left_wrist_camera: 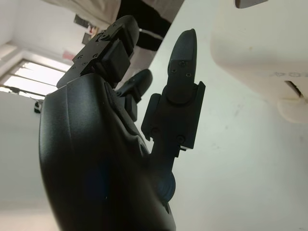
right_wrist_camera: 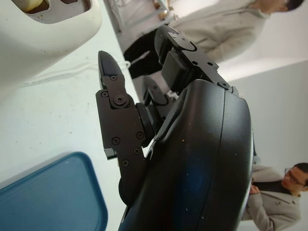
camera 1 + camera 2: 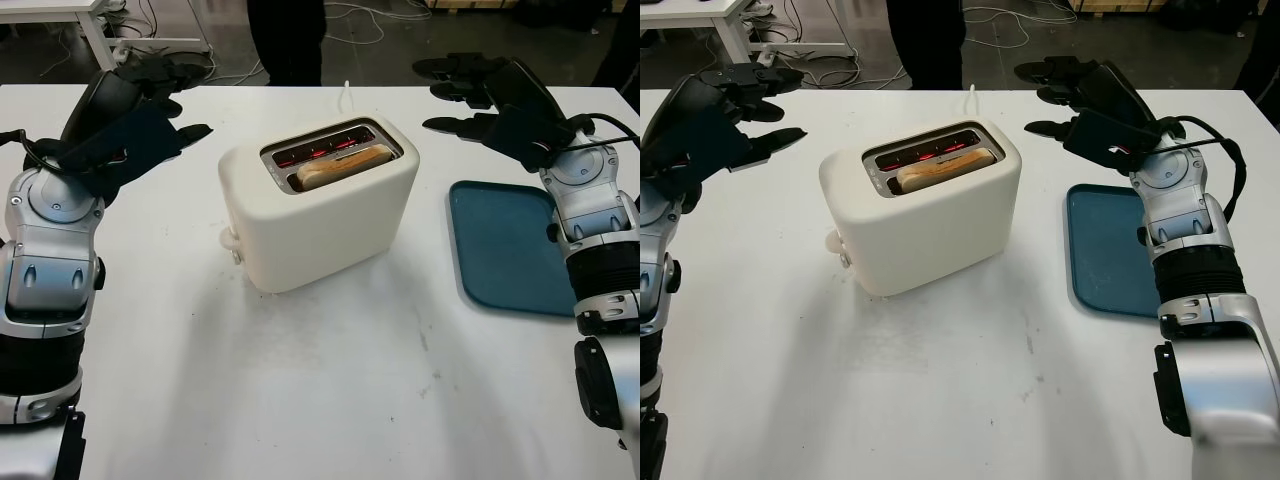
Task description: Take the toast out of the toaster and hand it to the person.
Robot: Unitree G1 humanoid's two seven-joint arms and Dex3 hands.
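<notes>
A cream white toaster (image 3: 320, 205) stands in the middle of the white table (image 3: 330, 380), and everything else is placed from it. The toast (image 3: 343, 167) sits down in the slot nearer the robot, with just its brown top edge poking out; the rest of it is hidden inside. The slot behind it glows red, and what is in there is hard to make out. A small knob sticks out low on the toaster's left end. The left hand (image 3: 150, 105) is up in the air to the left of the toaster, well apart from it, open and holding nothing. The right hand (image 3: 1090, 100) is up in the air to the right of the toaster, also open and holding nothing, and not touching the toaster. A dark blue tray (image 3: 505, 245) lies flat on the table to the right of the toaster, under the right arm, and the arm covers part of its right side. Behind the toaster, past the far edge of the table, a person (image 3: 288, 40) in dark clothes stands; the top of the picture cuts them off. A thin white cord (image 3: 347, 98) runs from behind the toaster toward the person.
</notes>
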